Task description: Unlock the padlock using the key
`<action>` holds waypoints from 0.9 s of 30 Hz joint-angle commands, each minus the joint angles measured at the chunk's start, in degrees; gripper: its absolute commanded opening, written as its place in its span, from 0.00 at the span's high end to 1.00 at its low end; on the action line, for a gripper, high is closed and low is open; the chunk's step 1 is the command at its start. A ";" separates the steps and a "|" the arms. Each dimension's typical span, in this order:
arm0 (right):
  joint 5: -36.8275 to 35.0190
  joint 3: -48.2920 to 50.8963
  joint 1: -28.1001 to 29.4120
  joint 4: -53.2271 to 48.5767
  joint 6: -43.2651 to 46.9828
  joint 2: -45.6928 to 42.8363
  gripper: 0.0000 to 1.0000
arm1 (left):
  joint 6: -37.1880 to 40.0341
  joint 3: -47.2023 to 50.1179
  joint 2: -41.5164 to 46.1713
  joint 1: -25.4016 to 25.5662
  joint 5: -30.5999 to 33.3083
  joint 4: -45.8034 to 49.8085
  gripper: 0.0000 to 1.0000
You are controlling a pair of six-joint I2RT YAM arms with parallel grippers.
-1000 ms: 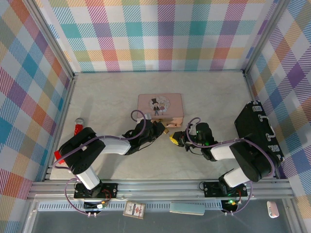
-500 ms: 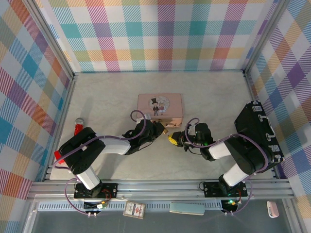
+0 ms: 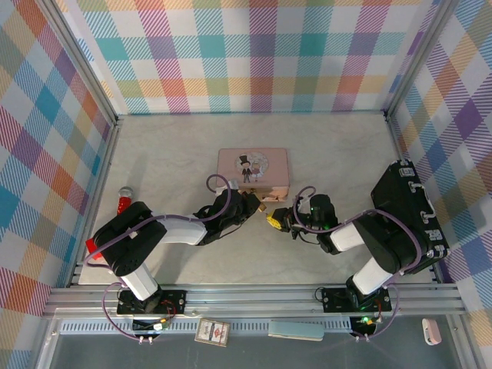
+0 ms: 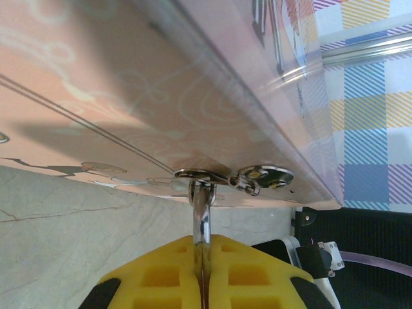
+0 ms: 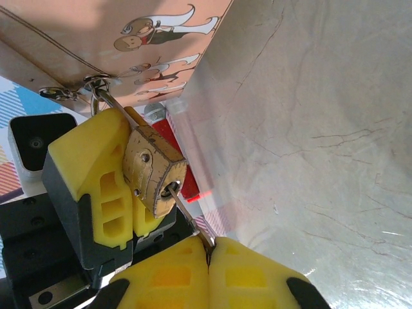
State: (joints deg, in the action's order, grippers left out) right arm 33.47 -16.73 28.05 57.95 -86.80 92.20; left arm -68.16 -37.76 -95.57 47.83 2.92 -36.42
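Hasp [image 4: 199, 174] of tin [image 5: 77, 26] carries padlock [image 5: 153, 170], left gripper [image 4: 203, 251] clamped on its shackle [image 4: 201, 215]; right gripper [image 5: 209, 254] pinches key [image 5: 188, 215], tip in keyhole [image 5: 170, 188]; the 2 meet beside tin.

the top external camera looks steeply down from above the 6 o'clock edge of the table [image 3: 177, 154]. each wrist camera peers closely along its yellow fingers [image 4: 161, 277]; both share the padlock [image 5: 153, 168] and the hasp [image 4: 193, 172] on the pink tin [image 3: 231, 165].
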 commanded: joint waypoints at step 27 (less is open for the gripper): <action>-5.77 -2.55 -3.18 11.27 -0.60 -0.21 0.99 | -0.83 0.38 2.41 5.34 -12.16 -7.82 1.00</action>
State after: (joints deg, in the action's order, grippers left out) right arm 35.14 -16.73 25.93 63.33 -89.27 94.13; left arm -68.18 -37.65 -95.53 47.83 4.23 -39.11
